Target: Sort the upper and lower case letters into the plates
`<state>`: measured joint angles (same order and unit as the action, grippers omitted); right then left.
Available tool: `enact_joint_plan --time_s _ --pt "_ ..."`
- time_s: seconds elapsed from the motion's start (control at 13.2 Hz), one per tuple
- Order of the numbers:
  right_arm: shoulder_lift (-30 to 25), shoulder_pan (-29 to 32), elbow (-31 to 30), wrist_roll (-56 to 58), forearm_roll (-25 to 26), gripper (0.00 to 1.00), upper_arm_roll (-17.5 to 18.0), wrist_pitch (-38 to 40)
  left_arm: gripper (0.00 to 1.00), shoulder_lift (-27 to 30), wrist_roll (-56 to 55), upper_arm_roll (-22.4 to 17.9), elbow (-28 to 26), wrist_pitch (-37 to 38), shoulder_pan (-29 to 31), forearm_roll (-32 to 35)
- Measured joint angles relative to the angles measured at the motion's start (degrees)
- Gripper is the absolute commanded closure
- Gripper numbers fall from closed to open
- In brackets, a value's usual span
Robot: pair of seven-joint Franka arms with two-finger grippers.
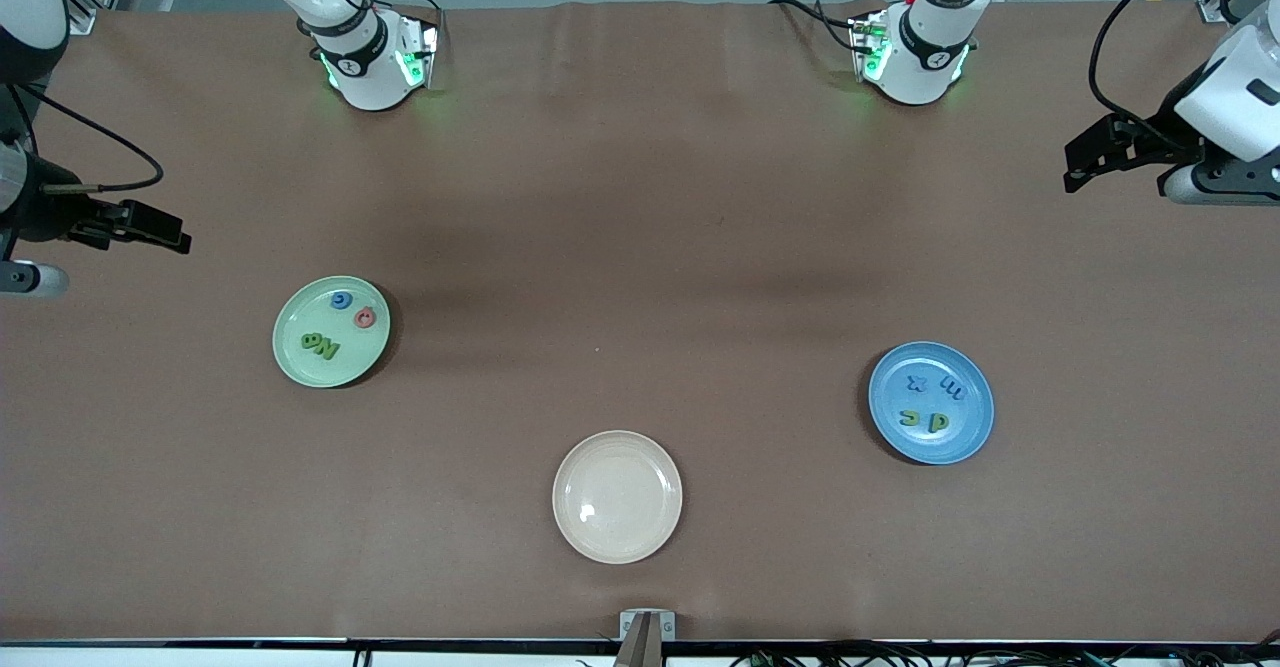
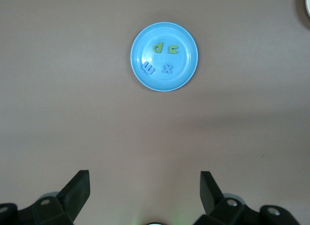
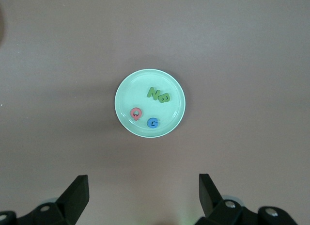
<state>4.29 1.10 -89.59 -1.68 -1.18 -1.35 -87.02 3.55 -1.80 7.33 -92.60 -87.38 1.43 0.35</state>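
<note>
The pale green plate [image 1: 345, 369] toward the right arm's end of the table holds a blue G [image 1: 342, 299], a red round capital [image 1: 366, 318] and a green N and B [image 1: 320, 345]. In the blue plate [image 1: 935, 444] toward the left arm's end lie a blue x [image 1: 914, 383], a blue m [image 1: 951, 388], a green n [image 1: 909, 417] and a green p [image 1: 938, 421]. My right gripper [image 1: 172, 235] hangs open and empty over its end of the table, looking down at the green plate [image 3: 140, 87]. My left gripper [image 1: 1073, 167] is likewise open and empty, high above the blue plate [image 2: 164, 82].
A cream-beige plate [image 1: 617, 497] with nothing in it sits nearest the front camera, between the two coloured plates. The arm bases [image 1: 375, 57] stand along the table's edge farthest from the front camera. Brown table covering [image 1: 640, 247] lies bare around the plates.
</note>
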Motion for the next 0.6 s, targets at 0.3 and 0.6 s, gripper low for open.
enact_joint_plan --time_s 0.3,0.6 --pt "-3.33 0.06 -1.2 0.0 0.01 0.0 -0.22 0.53 0.0 0.01 -0.34 0.77 -0.3 0.0 0.01 0.0" --pt "-9.17 0.28 -4.95 0.0 0.02 0.0 -0.44 0.91 0.0 0.06 -0.34 0.75 -0.31 0.0 0.05 0.0"
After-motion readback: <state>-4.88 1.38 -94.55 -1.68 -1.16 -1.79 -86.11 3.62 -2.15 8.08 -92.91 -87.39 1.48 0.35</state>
